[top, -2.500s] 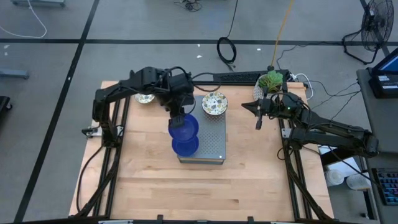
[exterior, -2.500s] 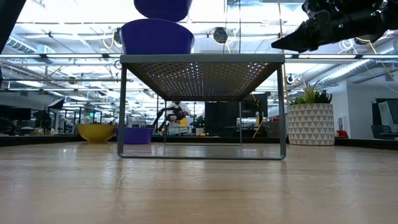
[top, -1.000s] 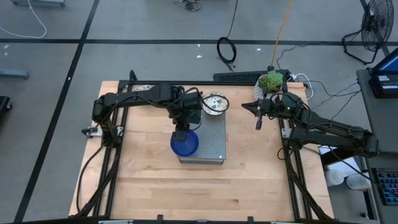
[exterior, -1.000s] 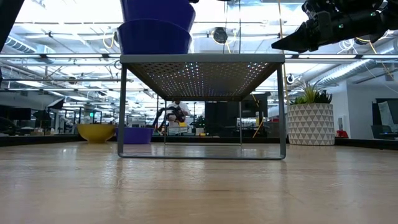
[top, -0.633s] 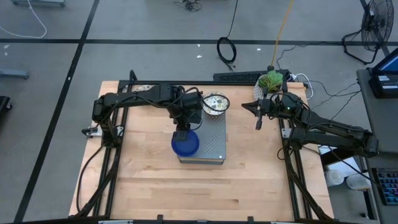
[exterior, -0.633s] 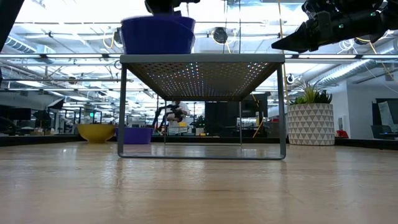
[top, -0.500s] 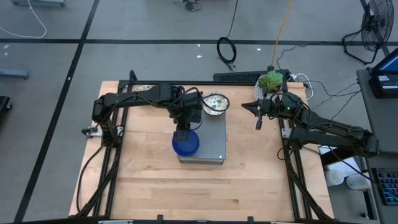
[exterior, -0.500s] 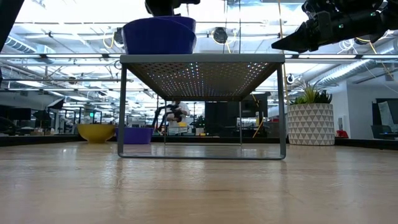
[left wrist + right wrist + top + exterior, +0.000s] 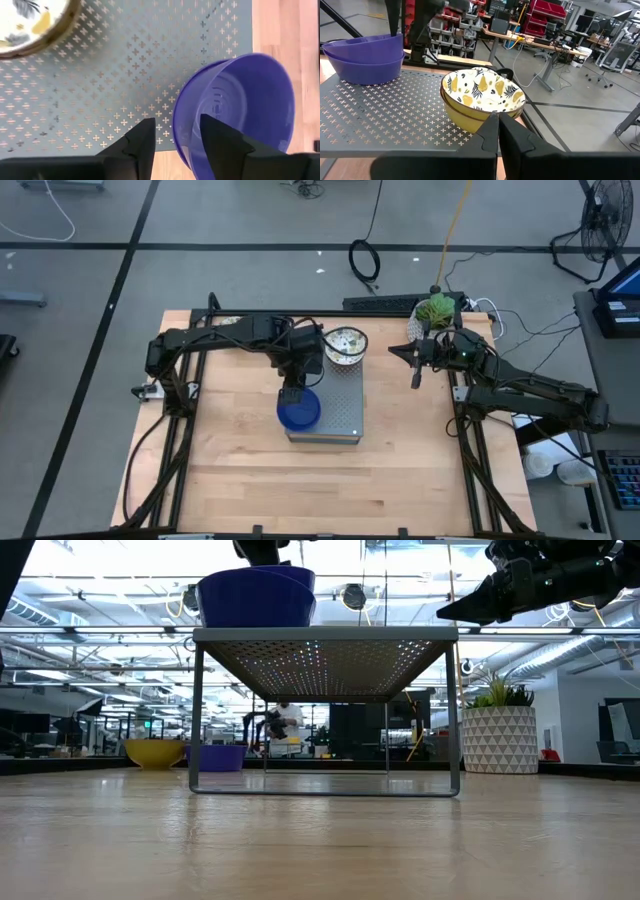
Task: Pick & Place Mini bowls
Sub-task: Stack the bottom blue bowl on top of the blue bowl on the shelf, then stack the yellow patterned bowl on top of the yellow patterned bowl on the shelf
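Some of the mini bowls are gathered on a grey perforated metal rack (image 9: 335, 405) that stands on the wooden table (image 9: 240, 470). Blue bowls (image 9: 298, 410) are stacked at the rack's front left corner; in the right wrist view two of them (image 9: 364, 56) are seen nested one in the other, and in the low view the stack (image 9: 256, 597) is shown sitting on the rack's top. Cream patterned bowls (image 9: 345, 345) are stacked at the rack's back edge, and in the right wrist view the upper one (image 9: 482, 94) is seen with yellow and dark leaf shapes inside, resting in another beneath it. The left gripper (image 9: 292, 393) is held directly above the blue stack. In the left wrist view its two dark fingers (image 9: 145, 142) are seen parted, one on each side of the rim of the top blue bowl (image 9: 237, 107), with a gap visible between fingers and rim, so nothing is gripped. The right gripper (image 9: 416, 379) is held in the air to the right of the rack, beside the white pot with a green plant (image 9: 434, 312); its fingers (image 9: 490, 132) are pressed together and nothing is held.
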`<control>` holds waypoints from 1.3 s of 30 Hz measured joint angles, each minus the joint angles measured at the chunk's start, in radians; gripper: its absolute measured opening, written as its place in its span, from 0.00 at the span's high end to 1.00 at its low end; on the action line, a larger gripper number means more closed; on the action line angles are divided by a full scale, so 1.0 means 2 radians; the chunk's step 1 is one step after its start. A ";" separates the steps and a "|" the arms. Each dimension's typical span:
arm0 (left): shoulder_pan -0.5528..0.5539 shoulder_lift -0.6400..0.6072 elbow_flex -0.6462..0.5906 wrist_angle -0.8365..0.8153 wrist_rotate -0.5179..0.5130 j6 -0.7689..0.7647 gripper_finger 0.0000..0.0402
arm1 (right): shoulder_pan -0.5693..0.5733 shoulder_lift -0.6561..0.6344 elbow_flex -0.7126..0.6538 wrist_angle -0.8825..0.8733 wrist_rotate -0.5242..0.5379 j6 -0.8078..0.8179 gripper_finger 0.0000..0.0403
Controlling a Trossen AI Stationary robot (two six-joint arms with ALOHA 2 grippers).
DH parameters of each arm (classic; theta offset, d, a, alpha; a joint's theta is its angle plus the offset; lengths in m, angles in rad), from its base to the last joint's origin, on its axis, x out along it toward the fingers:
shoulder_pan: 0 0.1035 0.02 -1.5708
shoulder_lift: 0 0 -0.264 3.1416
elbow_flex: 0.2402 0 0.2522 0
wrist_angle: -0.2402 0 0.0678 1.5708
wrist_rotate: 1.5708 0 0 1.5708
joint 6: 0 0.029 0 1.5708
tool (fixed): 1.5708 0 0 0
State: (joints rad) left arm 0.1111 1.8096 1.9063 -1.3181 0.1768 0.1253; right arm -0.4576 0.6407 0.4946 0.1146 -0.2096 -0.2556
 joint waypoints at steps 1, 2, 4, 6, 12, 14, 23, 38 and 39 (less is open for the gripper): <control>0.001 -0.004 0.000 0.004 -0.001 -0.002 0.60 | 0.000 0.000 0.000 0.000 0.000 0.000 1.00; 0.001 -0.007 0.000 0.010 -0.001 -0.005 0.59 | 0.000 0.000 0.000 0.000 0.000 0.000 1.00; 0.001 -0.018 0.000 0.024 -0.001 -0.012 0.57 | 0.000 0.000 0.000 0.000 0.000 0.000 1.00; 0.001 -0.029 0.000 0.042 0.000 -0.013 0.56 | 0.000 0.000 0.000 0.000 0.000 0.000 1.00; -0.009 -0.041 -0.002 0.085 0.040 -0.013 0.53 | 0.000 0.000 0.000 0.000 0.000 0.000 1.00; -0.017 -0.030 -0.014 0.088 0.029 0.006 0.53 | 0.000 0.000 0.000 0.000 0.000 0.000 1.00; -0.031 -0.029 -0.083 0.136 0.021 0.063 0.80 | 0.000 0.000 0.000 0.000 0.000 0.000 1.00; -0.017 -0.073 -0.082 0.157 -0.040 0.044 0.99 | 0.000 0.000 0.000 0.000 0.000 0.002 1.00; -0.016 -0.084 -0.082 0.154 -0.054 0.039 0.99 | 0.000 0.000 0.000 0.000 0.000 0.002 1.00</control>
State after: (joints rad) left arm 0.0800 1.6423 1.7432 -1.0110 0.0690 0.2024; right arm -0.4576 0.6407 0.4942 0.1154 -0.2094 -0.2517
